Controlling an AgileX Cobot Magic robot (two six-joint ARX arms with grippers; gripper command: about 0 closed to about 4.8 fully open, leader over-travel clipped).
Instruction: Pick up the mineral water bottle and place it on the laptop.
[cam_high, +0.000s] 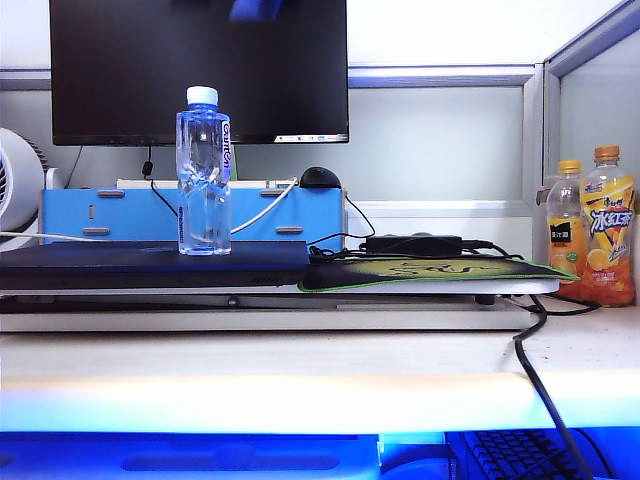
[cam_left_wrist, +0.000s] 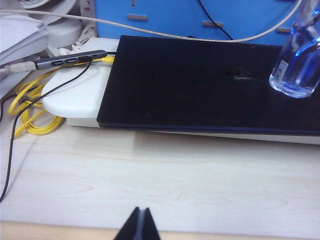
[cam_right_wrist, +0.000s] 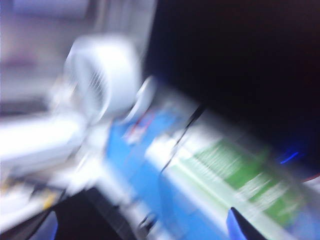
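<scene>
bottle (cam_high: 204, 172) upright on laptop (cam_high: 150, 265), free of any grip | left pincer (cam_left_wrist: 140, 225) clenched, low over table (cam_left_wrist: 160, 180) | right pincer (cam_right_wrist: 145, 227) released; view blurred

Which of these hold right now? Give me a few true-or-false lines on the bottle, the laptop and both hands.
1. The mineral water bottle stands upright on the laptop. True.
2. The right hand is clamped on the bottle. False: in its blurred wrist view the fingertips stand wide apart with no bottle between them, and only a blurred bit of it shows at the top edge of the exterior view.
3. The left hand is closed, over the bare desk in front of the laptop. True.
4. The bottle on the laptop has an orange cap. False: its cap is white. The orange caps belong to the two drink bottles at the far right.
</scene>
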